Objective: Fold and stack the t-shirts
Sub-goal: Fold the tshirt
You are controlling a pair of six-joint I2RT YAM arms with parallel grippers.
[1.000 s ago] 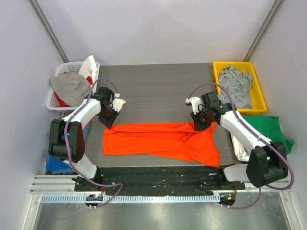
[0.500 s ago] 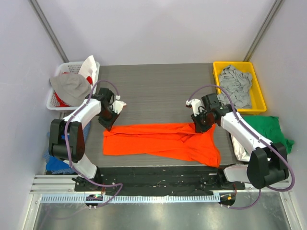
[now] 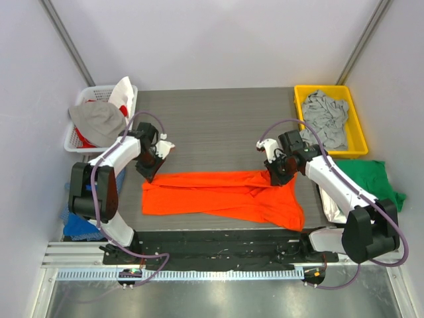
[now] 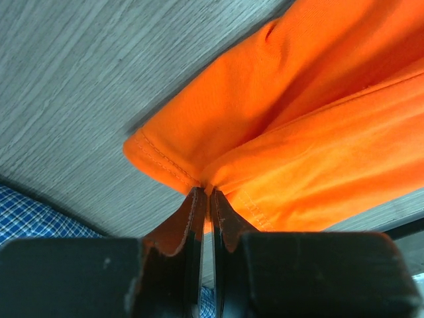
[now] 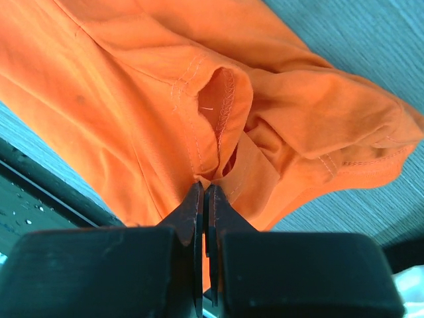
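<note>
The left gripper (image 3: 150, 173) is pinching a hemmed corner of the orange shirt (image 3: 212, 197), jaws pressed almost together on the cloth. The shirt is lying across the table's (image 3: 218, 119) near part, bunching toward the right. There the right gripper (image 3: 273, 176) is pinching a stitched fold, jaws pressed tight. The cloth is looking light, soft and limp, likely sagging between grips; stitched hems and corners are offering the surest hold.

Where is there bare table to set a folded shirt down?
Far half of the table is bare, between white basket, yellow bin and the orange t-shirt. Near edge is crowded: shirt held by left hand and right hand.
</note>
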